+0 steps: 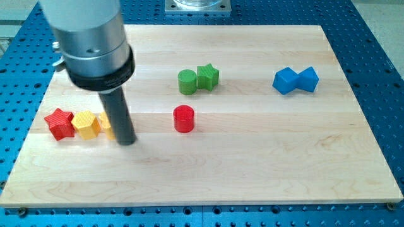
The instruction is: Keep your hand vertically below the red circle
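The red circle block [184, 118] stands near the middle of the wooden board [265, 164]. My tip [127, 141] rests on the board to the view's left of the red circle and slightly lower, about ninety pixels away. The rod stands right against a yellow block [105, 124], partly hiding it. A second yellow block [86, 124] and a red star [59, 123] lie in a row further to the view's left.
A green circle [187, 81] and a green star [207, 76] touch each other above the red circle. Two blue blocks [295, 80] sit together at the view's upper right. The board lies on a blue perforated table [379, 38].
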Controlling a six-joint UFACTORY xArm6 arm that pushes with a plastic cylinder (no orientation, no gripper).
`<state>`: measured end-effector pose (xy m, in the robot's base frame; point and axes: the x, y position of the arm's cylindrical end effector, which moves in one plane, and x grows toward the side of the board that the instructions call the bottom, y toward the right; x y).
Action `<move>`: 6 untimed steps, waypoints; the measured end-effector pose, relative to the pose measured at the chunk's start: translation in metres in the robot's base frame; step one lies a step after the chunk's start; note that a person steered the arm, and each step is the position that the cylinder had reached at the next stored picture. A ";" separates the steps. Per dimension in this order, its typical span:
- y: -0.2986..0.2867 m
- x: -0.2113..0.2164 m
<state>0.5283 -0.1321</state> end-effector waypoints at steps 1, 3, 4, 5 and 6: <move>0.027 0.061; 0.101 0.014; 0.101 0.016; 0.101 0.016; 0.101 0.022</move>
